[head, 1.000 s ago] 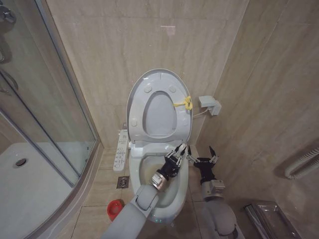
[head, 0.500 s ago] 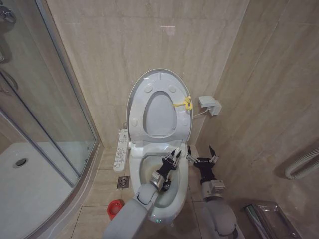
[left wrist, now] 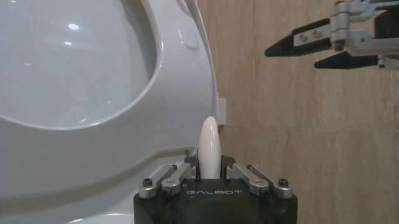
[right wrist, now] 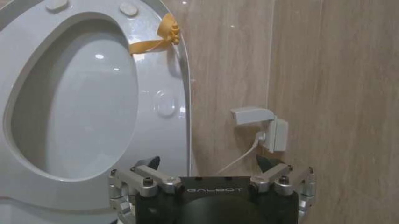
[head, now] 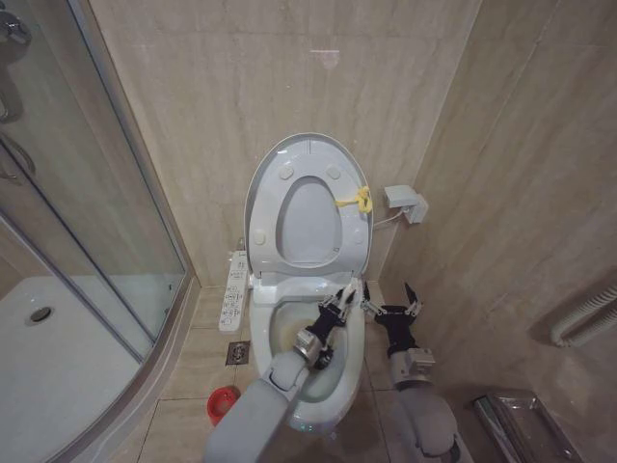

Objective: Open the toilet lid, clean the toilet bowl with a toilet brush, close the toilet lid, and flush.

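The toilet lid (head: 308,220) stands upright against the wall. The ring seat (head: 308,156) is raised in front of it and carries a yellow tie (head: 357,201). Below lies the white toilet bowl (head: 285,333). My left gripper (head: 338,301) hovers over the bowl's rear right part, shut on the toilet brush's white handle (left wrist: 210,140). The bristle head is hidden. The red holder cup (head: 223,403) sits on the floor left of the bowl. My right gripper (head: 390,300) hangs open just right of the bowl, empty; the left wrist view catches it against the wall (left wrist: 324,46).
A glass shower enclosure (head: 87,222) and a white shower tray (head: 58,357) fill the left side. A control panel (head: 234,289) and a floor drain (head: 238,353) lie left of the bowl. A wall socket box (head: 406,203) with a cable sits right of the lid. A metal rack (head: 521,420) stands at the lower right.
My left gripper dipped toward the bowl with the brush. The right arm has not moved.
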Motion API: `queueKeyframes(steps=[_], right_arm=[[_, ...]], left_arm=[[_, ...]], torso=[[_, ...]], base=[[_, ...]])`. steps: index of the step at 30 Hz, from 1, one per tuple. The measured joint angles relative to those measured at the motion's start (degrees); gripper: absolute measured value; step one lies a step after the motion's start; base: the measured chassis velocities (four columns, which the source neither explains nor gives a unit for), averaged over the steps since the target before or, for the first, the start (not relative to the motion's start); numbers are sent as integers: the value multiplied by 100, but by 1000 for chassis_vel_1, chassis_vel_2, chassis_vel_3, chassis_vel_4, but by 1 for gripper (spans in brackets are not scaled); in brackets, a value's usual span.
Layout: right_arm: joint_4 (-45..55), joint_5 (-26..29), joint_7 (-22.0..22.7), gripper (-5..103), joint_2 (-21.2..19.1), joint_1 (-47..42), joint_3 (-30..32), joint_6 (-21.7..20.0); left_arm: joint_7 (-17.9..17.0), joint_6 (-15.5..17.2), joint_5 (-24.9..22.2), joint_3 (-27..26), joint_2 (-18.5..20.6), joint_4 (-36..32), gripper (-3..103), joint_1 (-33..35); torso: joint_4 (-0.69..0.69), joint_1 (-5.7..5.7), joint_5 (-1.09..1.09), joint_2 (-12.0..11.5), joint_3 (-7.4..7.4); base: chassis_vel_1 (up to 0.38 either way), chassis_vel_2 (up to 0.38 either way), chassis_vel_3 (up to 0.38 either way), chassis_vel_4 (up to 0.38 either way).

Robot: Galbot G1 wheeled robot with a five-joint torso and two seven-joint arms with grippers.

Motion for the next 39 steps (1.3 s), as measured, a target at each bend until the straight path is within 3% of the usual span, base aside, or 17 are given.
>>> queueKeyframes(steps=[7, 26, 39], right_arm=[[0, 0, 0, 100, 0, 0, 0, 0], [0, 0, 0, 100, 0, 0, 0, 0], [1, 0, 0, 100, 0, 0, 0, 0]], left_arm=[[25, -1, 138, -75, 228, -390, 21, 243], [40, 41, 202, -679, 1027, -1821, 21, 1739], [84, -14, 251, -549, 733, -1574, 21, 957]], torso=[[-1, 0, 0, 0, 0], [1, -1, 1, 1, -1], [-1, 0, 1, 0, 0]], base=[[0, 0, 0, 0], [0, 0, 0, 0], [0, 0, 0, 0]])
